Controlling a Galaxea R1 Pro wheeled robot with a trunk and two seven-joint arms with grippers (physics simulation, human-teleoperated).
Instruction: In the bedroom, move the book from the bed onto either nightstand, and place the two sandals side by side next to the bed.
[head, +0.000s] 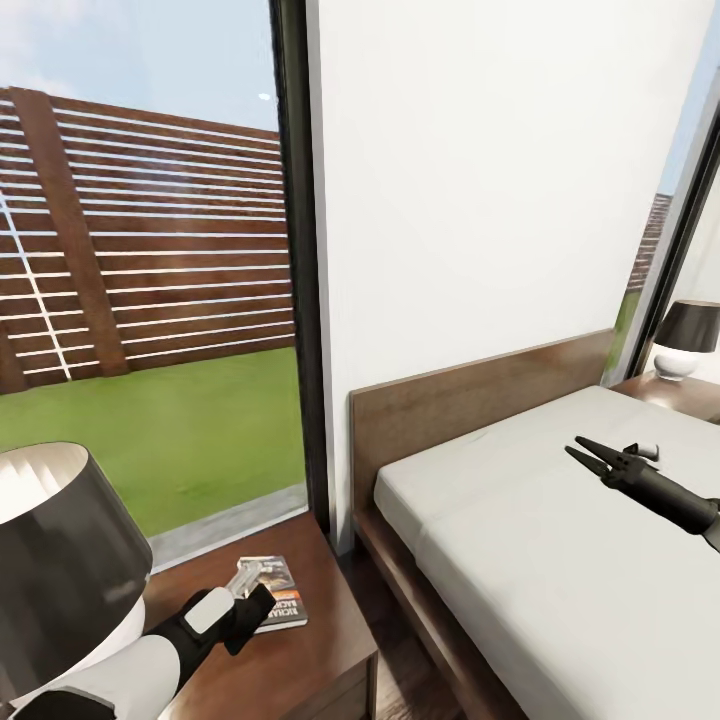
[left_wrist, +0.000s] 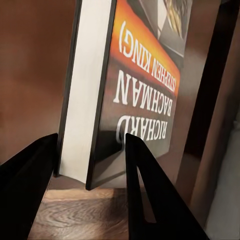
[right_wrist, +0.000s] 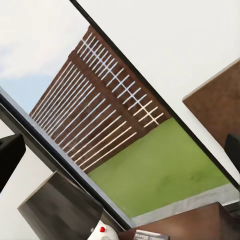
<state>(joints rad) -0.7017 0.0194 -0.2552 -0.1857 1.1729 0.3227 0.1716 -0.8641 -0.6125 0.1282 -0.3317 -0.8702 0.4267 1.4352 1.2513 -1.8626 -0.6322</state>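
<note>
The book (head: 272, 594) lay flat on the nightstand (head: 330, 640) at the lower left of the head frame, cover up, just beyond our left gripper (head: 250, 606); in the left wrist view the book (left_wrist: 130, 85) sat between the two black fingers (left_wrist: 145, 190), the page edge facing one finger and the cover with "RICHARD BACHMAN" facing the other. There was a gap on either side, so we read that hand as spread and not clamping; we judged the book step done or all but done, the fingers parted so the arm could draw away without dragging it.

Beside the nightstand, toward the lower left corner, stood a lamp (head: 60, 560) with a dark shade, close to our forearm; a careless retreat could knock it.

To the right the bed (head: 560, 560) ran across the lower right of the frame, mattress bare; our right gripper (head: 590, 455) hung above it, fingers spread open with nothing between them, probably parked out of the way.

At the far right edge we saw a second lamp (head: 688, 338); no sandals in sight, so that part was yet to do.
</note>
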